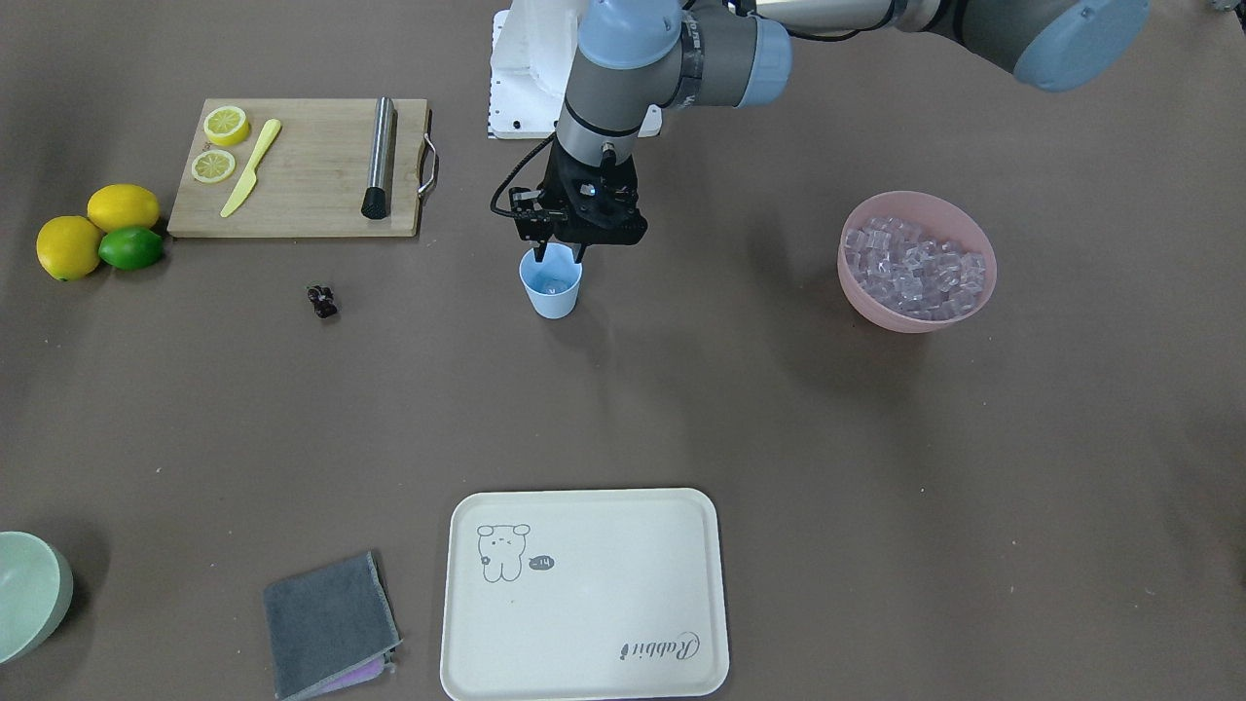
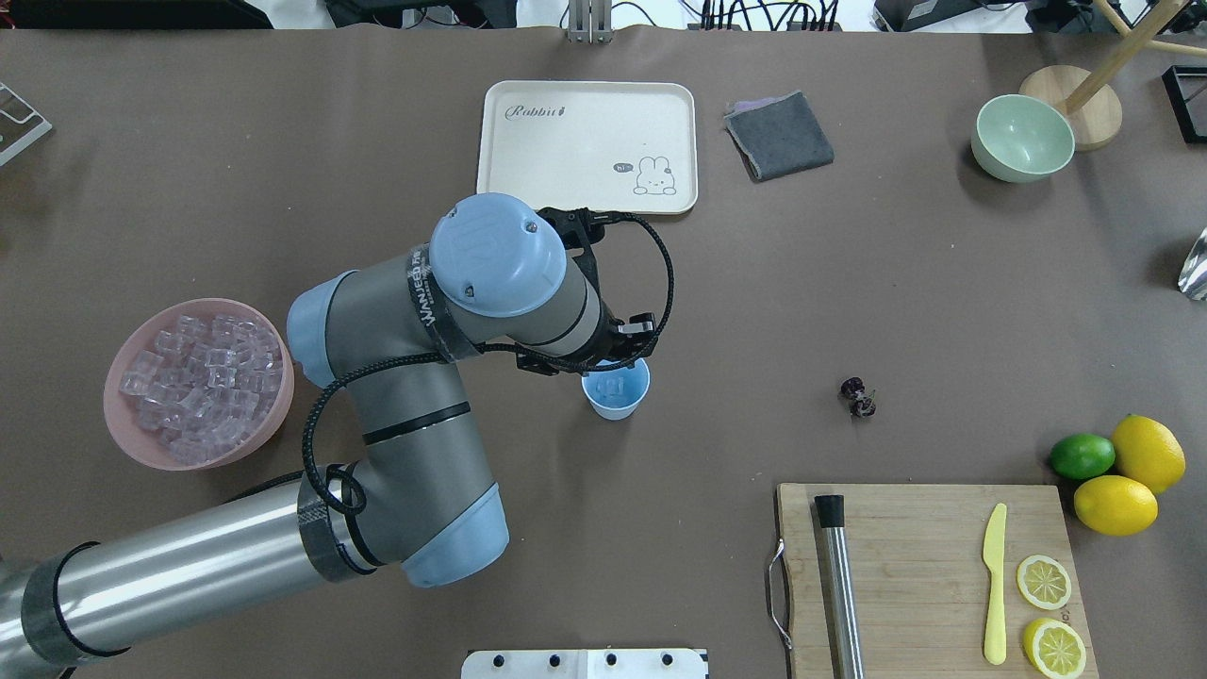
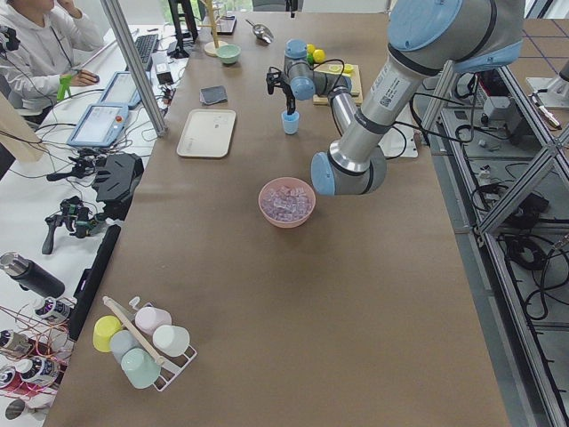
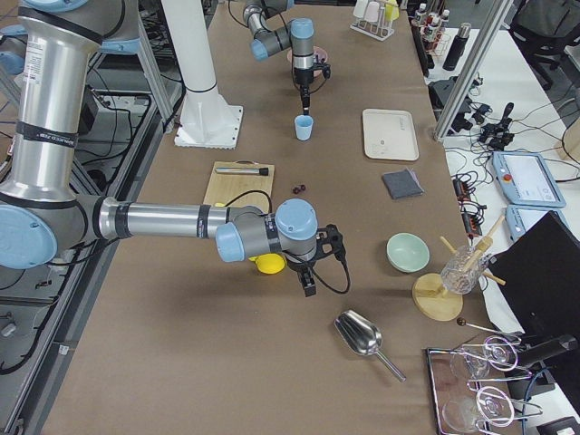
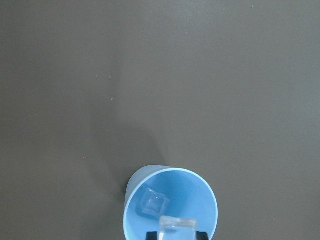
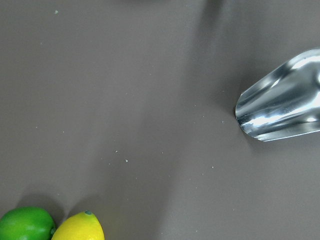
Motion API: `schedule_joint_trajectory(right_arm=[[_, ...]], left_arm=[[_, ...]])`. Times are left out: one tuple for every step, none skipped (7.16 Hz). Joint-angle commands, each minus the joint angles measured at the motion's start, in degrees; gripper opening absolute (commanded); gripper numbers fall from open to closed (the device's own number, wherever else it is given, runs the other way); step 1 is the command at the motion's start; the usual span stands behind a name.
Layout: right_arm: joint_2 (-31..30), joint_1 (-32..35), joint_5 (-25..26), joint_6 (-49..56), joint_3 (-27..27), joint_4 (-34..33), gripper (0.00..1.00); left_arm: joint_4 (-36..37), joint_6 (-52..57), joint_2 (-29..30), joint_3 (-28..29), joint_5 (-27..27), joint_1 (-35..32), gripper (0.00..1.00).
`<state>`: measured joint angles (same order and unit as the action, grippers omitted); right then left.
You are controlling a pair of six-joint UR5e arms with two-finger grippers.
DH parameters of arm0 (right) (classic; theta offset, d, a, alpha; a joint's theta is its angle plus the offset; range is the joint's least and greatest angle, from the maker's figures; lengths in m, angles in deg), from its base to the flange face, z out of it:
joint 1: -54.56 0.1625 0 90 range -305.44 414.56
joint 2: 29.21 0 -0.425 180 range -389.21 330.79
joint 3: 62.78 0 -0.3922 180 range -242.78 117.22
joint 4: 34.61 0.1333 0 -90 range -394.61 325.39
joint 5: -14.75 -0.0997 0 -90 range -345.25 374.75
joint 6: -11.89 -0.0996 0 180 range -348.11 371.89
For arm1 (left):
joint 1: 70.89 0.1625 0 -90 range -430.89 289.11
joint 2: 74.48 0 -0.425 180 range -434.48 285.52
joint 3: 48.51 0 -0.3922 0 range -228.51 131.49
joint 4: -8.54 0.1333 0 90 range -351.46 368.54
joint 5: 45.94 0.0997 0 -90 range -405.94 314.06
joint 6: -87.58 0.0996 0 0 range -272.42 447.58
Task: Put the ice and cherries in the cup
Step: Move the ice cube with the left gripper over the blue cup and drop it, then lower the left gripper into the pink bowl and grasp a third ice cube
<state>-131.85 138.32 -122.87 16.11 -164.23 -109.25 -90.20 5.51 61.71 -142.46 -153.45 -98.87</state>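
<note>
The light-blue cup (image 1: 553,297) stands near the table's middle, also seen from above (image 2: 618,405). My left gripper (image 1: 561,257) hangs straight over its mouth, opening to let go of one clear ice cube (image 5: 177,226). A second ice cube (image 5: 152,204) lies on the bottom of the cup (image 5: 195,197). More ice (image 1: 915,268) fills the pink bowl (image 2: 127,438). The dark cherries (image 1: 321,300) lie loose on the table (image 2: 857,397), well away from the cup. My right gripper (image 4: 308,286) hovers near the lemons; it is wide open.
A wooden cutting board (image 1: 311,195) carries lemon slices, a yellow knife and a steel muddler. Two lemons and a lime (image 1: 129,248) sit beside it. A cream tray (image 1: 584,594), grey cloth (image 1: 326,623), pale green bowl (image 1: 29,594) and metal scoop (image 6: 280,100) are also out.
</note>
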Motion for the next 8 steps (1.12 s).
schedule_joint_trajectory(right_arm=[[0.1,0.0,0.0,0.0,0.0,-0.2,1.00],[0.2,-0.1,-0.1,0.0,0.0,-0.2,1.00],[0.2,-0.1,-0.5,0.0,0.0,-0.1,1.00],[0.2,-0.1,-1.4,0.0,0.1,-0.1,1.00],[0.2,-0.2,-1.4,0.0,0.2,-0.1,1.00],[0.2,-0.3,-1.3,0.0,0.4,-0.1,1.00],[0.1,-0.4,-1.4,-0.1,0.4,-0.1,1.00],[0.1,-0.4,-1.4,0.0,0.4,-0.1,1.00]], left_arm=[[0.5,2.3,-2.6,-3.5,-0.5,-3.3,0.73],[0.9,8.6,-11.9,-12.0,-1.1,-4.0,0.72],[0.9,16.7,-19.9,-18.4,-1.0,-5.2,0.72],[0.8,20.6,-25.9,-20.6,-1.0,-7.6,0.72],[0.8,25.9,-31.5,-23.5,-1.0,-10.3,0.72],[0.7,32.0,-38.3,-26.8,-1.2,-12.7,0.71],[0.6,36.0,-43.1,-28.0,-1.5,-14.5,0.71],[0.7,35.3,-43.6,-27.2,-2.3,-15.2,0.71]])
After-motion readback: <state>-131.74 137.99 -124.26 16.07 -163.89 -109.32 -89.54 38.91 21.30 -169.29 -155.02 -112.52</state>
